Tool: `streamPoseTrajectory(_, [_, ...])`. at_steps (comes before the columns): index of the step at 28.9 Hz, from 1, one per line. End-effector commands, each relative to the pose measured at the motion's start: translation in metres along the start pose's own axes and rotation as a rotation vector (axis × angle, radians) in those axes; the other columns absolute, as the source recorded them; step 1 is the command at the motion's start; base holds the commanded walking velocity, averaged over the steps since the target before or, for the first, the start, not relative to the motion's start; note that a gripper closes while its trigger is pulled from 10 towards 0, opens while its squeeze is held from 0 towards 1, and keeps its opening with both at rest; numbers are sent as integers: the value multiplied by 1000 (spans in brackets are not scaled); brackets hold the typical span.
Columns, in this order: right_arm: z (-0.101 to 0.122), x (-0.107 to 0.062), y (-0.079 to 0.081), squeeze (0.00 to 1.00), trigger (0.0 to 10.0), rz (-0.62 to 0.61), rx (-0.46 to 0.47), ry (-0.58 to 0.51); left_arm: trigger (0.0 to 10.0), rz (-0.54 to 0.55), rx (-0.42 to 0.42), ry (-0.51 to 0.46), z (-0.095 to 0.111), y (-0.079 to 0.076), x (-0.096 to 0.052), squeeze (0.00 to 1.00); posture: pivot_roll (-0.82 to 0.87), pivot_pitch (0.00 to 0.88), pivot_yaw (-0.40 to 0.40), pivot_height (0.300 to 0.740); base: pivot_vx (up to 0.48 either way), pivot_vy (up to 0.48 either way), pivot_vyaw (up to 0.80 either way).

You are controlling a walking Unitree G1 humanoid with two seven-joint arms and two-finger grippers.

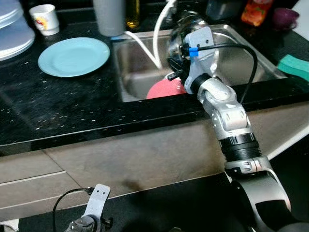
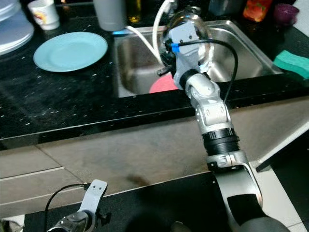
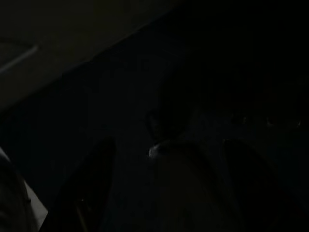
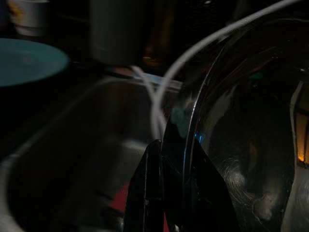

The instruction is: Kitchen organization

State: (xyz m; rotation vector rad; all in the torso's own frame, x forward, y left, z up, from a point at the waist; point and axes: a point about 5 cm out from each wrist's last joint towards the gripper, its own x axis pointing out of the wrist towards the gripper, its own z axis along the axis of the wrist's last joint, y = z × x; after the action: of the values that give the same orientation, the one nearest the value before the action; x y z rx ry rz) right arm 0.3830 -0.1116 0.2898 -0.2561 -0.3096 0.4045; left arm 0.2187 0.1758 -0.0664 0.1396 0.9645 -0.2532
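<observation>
While held over the sink (image 1: pixel 140 63):
Right hand (image 4: pixel 166 159): clenched on glass bowl (image 1: pixel 181 36) rim.
Left hand: state cannot be told.
Counter (image 1: pixel 58 106): open leftward.

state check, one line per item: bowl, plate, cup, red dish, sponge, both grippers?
glass bowl: tilted on edge over the sink, held by its rim
right gripper: shut on the bowl rim
teal plate: flat on the counter
white cup: upright
red dish: in the sink
green sponge: on the counter
left gripper: hangs idle
</observation>
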Motion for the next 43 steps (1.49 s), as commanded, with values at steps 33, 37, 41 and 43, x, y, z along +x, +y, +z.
streamPoseTrajectory(33, [54,45,-24,0,10000,-9,302,-244,10000,-13,-59,32,-26,-7,-2,0,35,188,-62,740,30,0,0])
streamPoseTrajectory(37, [71,37,-40,0,10000,22,473,-393,10000,-11,-57,31,-24,-5,-2,0,33,177,-50,740,272,0,0])
streamPoseTrajectory(41, [82,26,-44,0,10000,101,528,-512,10000,-10,-48,34,-23,-4,-2,0,33,157,-36,740,302,0,0])
streamPoseTrajectory(43, [85,19,-44,0,10000,134,538,-563,10000,-10,-42,37,-22,-2,-3,0,33,149,-29,740,313,0,0])
